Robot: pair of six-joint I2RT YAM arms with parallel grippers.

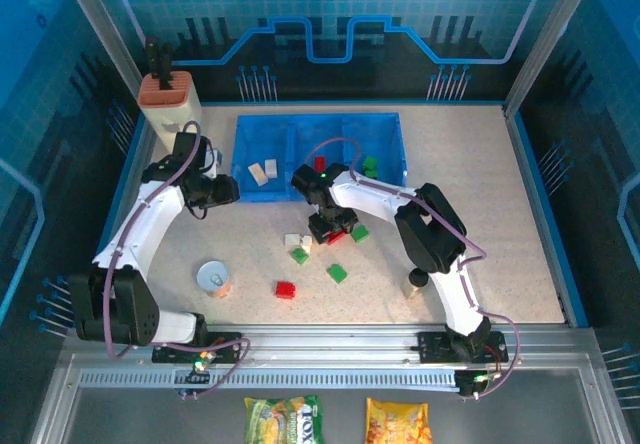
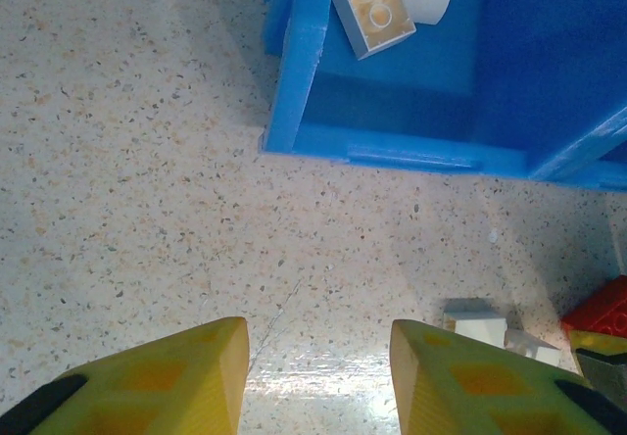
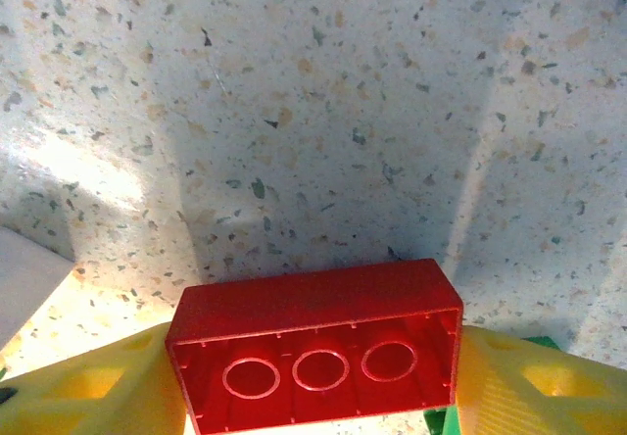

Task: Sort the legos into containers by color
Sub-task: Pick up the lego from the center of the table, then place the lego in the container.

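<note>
In the right wrist view a red lego [image 3: 313, 308] lies underside up between my right gripper's [image 3: 313, 381] yellow fingers [image 3: 98, 391], which press on both its short ends. From above, that gripper [image 1: 330, 229] is low over the table just in front of the blue tray [image 1: 320, 117]. My left gripper [image 1: 228, 192] hovers at the tray's near left corner, open, with bare table between its fingertips [image 2: 318, 357]. Cream legos [image 1: 263, 171] lie in the left compartment, a red one [image 1: 320, 164] in the middle, green ones [image 1: 370, 167] in the right. Loose on the table are a red lego [image 1: 286, 289], green legos [image 1: 337, 273] and white ones [image 1: 293, 239].
A round tin can [image 1: 213, 278] stands at the near left. A small dark-capped bottle [image 1: 415, 282] stands by the right arm. A beige block with an orange top [image 1: 168, 99] is at the far left. The tray's wall [image 2: 299, 72] rises just ahead of the left gripper.
</note>
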